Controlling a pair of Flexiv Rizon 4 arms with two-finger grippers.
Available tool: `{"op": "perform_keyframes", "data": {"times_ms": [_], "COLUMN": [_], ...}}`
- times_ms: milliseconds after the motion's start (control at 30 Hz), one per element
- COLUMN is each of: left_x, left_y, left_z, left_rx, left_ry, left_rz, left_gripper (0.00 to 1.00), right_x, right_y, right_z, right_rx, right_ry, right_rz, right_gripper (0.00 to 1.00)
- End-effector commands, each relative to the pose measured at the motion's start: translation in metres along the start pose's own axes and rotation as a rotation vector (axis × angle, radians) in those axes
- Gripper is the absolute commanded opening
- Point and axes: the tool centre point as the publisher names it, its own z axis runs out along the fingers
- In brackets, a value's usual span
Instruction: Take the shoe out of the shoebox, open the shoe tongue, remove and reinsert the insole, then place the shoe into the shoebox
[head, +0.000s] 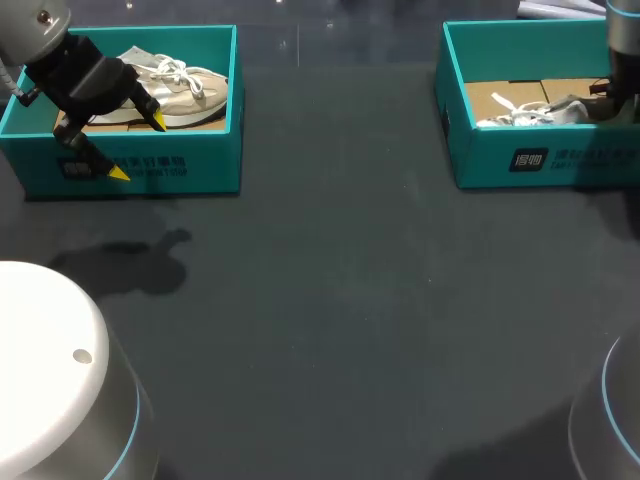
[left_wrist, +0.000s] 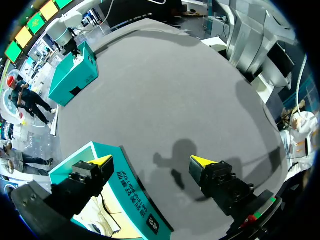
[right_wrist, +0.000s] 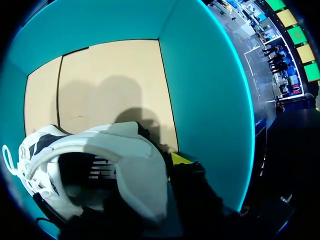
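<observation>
Two teal shoeboxes stand at the back of the table. The left shoebox (head: 150, 165) holds a beige shoe (head: 180, 90) with white laces. My left gripper (head: 139, 148) hangs open over that box's front wall, one finger above the shoe and one outside the box; its own view shows the left gripper (left_wrist: 151, 161) straddling the left shoebox's wall (left_wrist: 135, 195). In the right shoebox (head: 560, 160) lies a white shoe (head: 535, 113). My right gripper (head: 608, 100) is down inside this box. The right gripper (right_wrist: 162, 162) is shut on the white shoe's (right_wrist: 125, 150) heel collar; one finger is hidden.
Bare brown cardboard floor (right_wrist: 100, 75) lies ahead of the shoe in the right box. The dark table (head: 330, 300) stretches between and in front of the boxes. White robot bases sit at the front left (head: 50, 370) and front right (head: 610, 420).
</observation>
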Motion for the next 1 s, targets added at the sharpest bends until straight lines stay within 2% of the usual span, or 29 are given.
{"op": "perform_keyframes", "data": {"times_ms": [33, 500, 733, 1000], "left_x": [0.001, 0.001, 0.001, 0.001], "left_y": [0.0, 0.0, 0.0, 0.0], "left_z": [0.0, 0.0, 0.0, 0.0], "left_rx": [-0.003, -0.003, -0.003, -0.003], "left_ry": [-0.001, -0.001, -0.001, -0.001], "left_rz": [0.001, 0.001, 0.001, 0.001], "left_gripper": [1.0, 1.0, 1.0, 1.0], "right_x": [0.0, 0.002, 0.004, 0.005], "right_y": [0.002, 0.0, -0.003, -0.005], "right_z": [0.0, 0.0, -0.004, -0.014], "right_rx": [0.008, 0.023, 0.026, 0.021], "right_ry": [0.003, 0.022, 0.041, 0.059], "right_rz": [0.002, -0.01, -0.023, -0.03], "right_gripper": [0.2, 0.32, 0.45, 0.49]}}
